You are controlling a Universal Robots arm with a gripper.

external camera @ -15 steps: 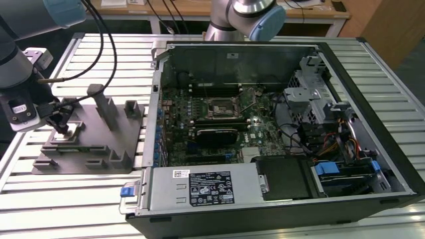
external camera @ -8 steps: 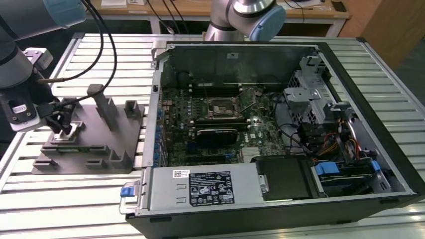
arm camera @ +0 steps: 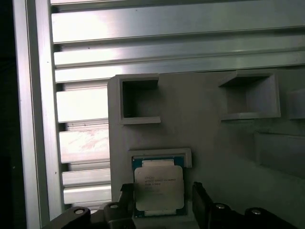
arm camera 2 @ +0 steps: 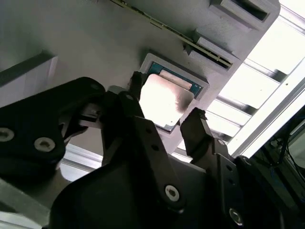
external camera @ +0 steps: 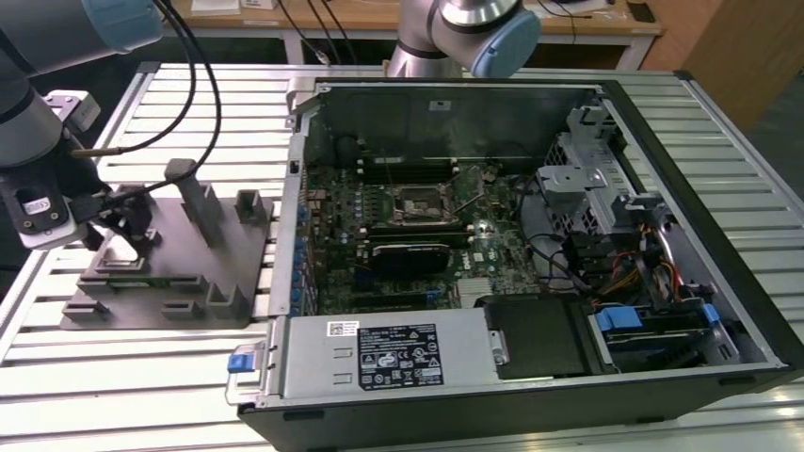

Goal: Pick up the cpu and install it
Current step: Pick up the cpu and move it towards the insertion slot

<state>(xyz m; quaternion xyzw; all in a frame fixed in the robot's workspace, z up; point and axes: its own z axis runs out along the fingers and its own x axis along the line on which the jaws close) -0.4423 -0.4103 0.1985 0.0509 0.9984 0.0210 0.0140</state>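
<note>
One cpu (arm camera: 158, 187) between the parted jaws

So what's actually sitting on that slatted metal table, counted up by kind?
cpu: 1
grey fixture: 1
open computer case: 1
Total: 3

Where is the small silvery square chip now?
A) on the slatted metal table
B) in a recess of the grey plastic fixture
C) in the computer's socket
B: in the first wrist view the small silvery square chip sits in a recess of the grey plastic fixture, the open gripper straddling it.
</note>
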